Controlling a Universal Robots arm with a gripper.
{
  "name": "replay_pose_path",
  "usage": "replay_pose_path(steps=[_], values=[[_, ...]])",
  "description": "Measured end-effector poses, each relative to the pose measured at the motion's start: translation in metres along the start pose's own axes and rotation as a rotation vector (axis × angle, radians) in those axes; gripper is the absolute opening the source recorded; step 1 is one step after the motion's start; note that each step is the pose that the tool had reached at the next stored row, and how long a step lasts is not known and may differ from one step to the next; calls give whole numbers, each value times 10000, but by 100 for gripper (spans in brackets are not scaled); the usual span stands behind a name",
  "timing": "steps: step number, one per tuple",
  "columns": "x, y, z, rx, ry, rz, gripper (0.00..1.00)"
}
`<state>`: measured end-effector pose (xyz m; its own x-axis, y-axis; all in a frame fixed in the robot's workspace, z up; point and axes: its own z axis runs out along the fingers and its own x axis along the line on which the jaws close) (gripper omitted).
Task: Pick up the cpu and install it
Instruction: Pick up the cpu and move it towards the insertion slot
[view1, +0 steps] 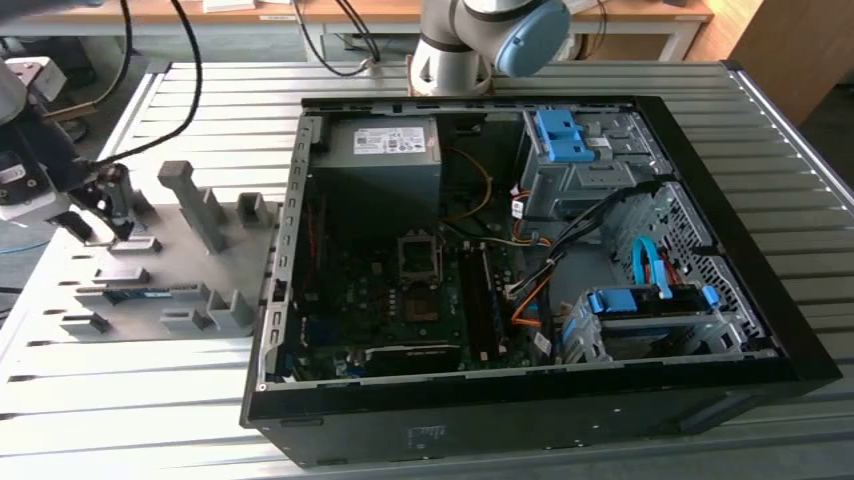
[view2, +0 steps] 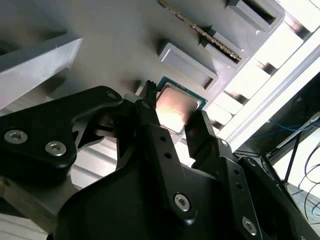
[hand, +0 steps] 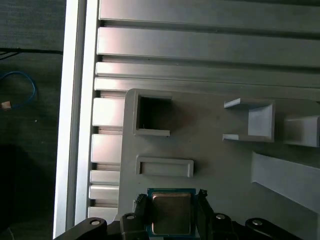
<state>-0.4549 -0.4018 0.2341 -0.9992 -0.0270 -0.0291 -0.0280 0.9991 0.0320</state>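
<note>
Pincer: seen in both wrist views (hand: 171, 202) (view2: 172, 117), drawn narrow, with its jaws set against two opposite edges of the cpu.
Cpu: held in the pincer above the grey fixture plate (view1: 174, 250), at the exterior view's left and outside the computer case (view1: 534, 400); its dull metal top (hand: 171, 214) is framed by a thin green border.
Handling: the chip is judged light, stiff and thin. The smooth metal top is likely slippery, and the underside is likely fragile.
Hold: the side edges are judged the right place. A level, even grip is called for, so that the chip is not tipped.
Fixture pockets: a square pocket (hand: 152, 112) and a shallow oblong tray (hand: 165, 167) are seen empty near the cpu. A thin board (view2: 200, 30) is stood on edge in a slot further along.
Case contents: a labelled grey box (view1: 378, 150), blue drive brackets (view1: 558, 130), cables and the mainboard are held inside. A dark rectangular socket (view1: 416, 258) is seen unoccupied.
Tabletop: ribbed metal (view1: 441, 80), on which both case and plate are carried.
</note>
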Motion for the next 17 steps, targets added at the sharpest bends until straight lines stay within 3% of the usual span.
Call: replay_pose_path(steps=[17], values=[[-23,29,-771,-7,-1,0,47]])
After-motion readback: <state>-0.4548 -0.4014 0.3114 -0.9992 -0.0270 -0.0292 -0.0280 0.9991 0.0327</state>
